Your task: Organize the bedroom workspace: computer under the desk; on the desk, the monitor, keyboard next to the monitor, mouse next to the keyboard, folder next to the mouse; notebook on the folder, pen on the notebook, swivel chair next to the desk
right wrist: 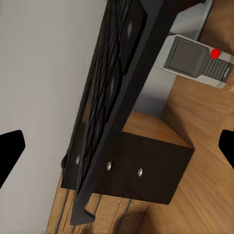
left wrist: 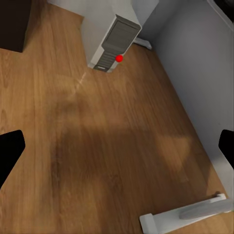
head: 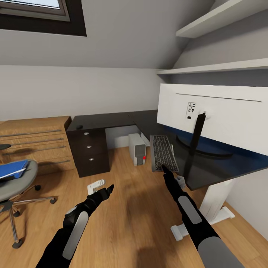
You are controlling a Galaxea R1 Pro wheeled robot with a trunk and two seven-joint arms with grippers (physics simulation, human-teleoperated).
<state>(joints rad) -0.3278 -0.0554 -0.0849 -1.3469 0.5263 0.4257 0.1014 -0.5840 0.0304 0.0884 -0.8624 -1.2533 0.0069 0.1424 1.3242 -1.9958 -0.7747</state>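
STEP: keyboard placement | keyboard (head: 163,152) lies on desk (head: 111,121) edge beside monitor (head: 219,111) | right gripper (head: 164,170) at its near end, jaws spread, empty | left gripper (head: 108,189) open, empty | NEXT: fetch mouse.

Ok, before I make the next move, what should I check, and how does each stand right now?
1. Computer under the desk: ok.
2. Monitor on the desk: ok.
3. Keyboard on the desk beside the monitor: ok.
4. Folder on the desk: not ok, it lies on the swivel chair.
5. Left gripper open and empty: ok.
6. Right gripper open, at the keyboard's near end: ok.
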